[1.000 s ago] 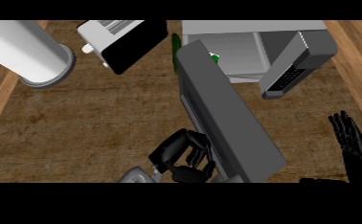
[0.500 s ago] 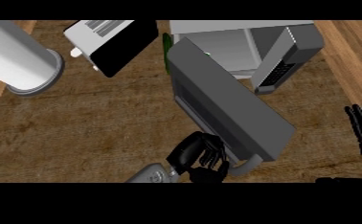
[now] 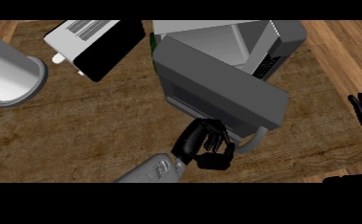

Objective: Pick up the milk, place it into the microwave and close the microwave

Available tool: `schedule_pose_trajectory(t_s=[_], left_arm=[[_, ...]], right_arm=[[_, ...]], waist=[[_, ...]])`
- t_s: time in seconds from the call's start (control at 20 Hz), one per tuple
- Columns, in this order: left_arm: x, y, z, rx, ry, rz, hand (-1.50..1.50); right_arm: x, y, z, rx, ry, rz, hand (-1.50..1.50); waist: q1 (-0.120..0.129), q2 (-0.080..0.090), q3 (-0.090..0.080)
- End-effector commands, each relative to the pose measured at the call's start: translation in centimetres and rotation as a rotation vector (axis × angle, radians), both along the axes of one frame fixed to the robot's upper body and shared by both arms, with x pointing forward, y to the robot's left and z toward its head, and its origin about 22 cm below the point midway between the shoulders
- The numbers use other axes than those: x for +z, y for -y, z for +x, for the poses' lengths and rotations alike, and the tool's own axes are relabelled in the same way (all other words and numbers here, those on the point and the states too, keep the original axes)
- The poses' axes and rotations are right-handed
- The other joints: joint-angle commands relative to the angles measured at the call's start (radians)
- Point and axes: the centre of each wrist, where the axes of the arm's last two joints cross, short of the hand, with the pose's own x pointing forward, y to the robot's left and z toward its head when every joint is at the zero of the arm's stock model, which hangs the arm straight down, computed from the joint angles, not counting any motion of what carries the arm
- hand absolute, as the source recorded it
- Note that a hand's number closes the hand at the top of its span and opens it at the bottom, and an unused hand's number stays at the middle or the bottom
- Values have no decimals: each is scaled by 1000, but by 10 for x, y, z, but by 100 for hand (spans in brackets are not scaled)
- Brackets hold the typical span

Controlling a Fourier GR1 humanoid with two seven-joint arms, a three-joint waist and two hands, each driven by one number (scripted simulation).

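One left hand (image 3: pixel 205 144) at microwave door (image 3: pixel 219 91), no readable writing

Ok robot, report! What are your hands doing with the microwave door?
Left hand curled at microwave door's lower edge. Right hand resting at right edge. Door half shut. Milk not visible.

A kitchen is showing here, seen from above: a wooden counter (image 3: pixel 84 117) is carrying a grey microwave (image 3: pixel 283 41) with its door (image 3: pixel 212 89) hanging open, a toaster (image 3: pixel 96 43) sitting beside it, and a white paper towel roll standing at the left
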Motion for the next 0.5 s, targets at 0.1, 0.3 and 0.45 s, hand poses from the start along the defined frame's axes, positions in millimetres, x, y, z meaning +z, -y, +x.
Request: schedule_pose_trajectory(t_s=[0.1, 0.3, 0.45], left_arm=[[28, 6, 19, 136, 89, -176, 150], [45, 9, 37, 179, 96, -229, 150], [52, 11, 44, 191, 89, -262, 150]], right_arm=[[18, -2, 7, 99, 35, 4, -150], [25, -5, 9, 132, 31, 22, -150], [41, -6, 18, 163, 49, 7, -150]], waist=[[-43, 15, -5], [-81, 21, -2], [-95, 30, -3]])
